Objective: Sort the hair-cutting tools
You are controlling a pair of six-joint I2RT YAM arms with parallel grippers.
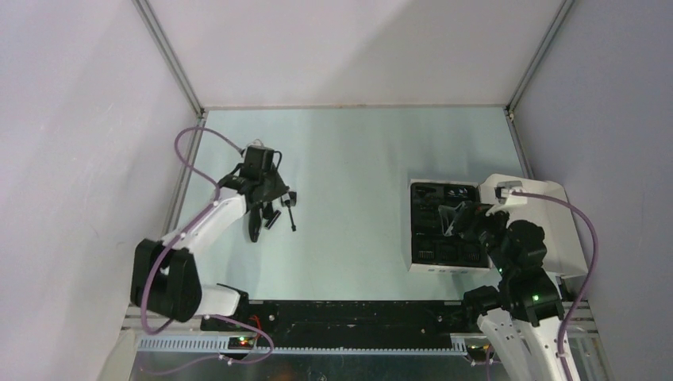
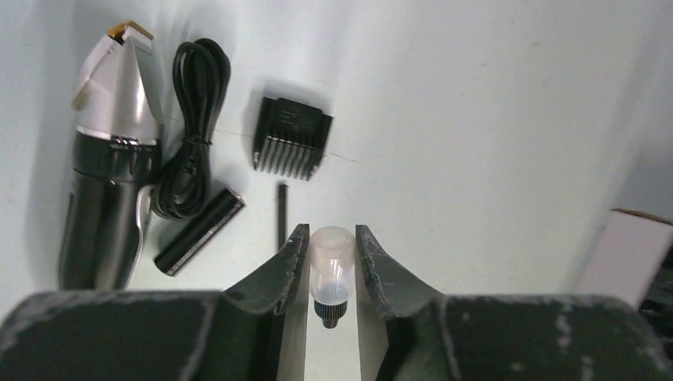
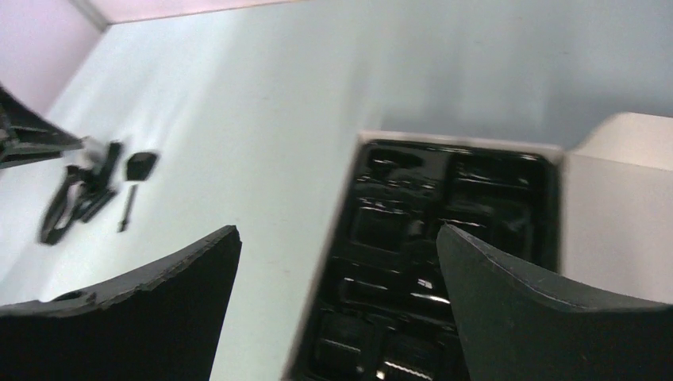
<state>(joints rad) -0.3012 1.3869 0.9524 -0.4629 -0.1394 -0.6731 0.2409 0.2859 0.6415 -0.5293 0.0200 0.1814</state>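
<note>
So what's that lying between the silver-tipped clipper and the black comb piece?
A coiled black cable lies between the clipper and the comb attachment, with a short black bar nearer the camera. The left wrist view shows it clearly.

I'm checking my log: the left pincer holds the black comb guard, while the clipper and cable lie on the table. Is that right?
Not quite. The left pincer holds a small clear bottle, not the comb guard, which lies on the table along with the clipper and cable. The left wrist view shows it.
</note>
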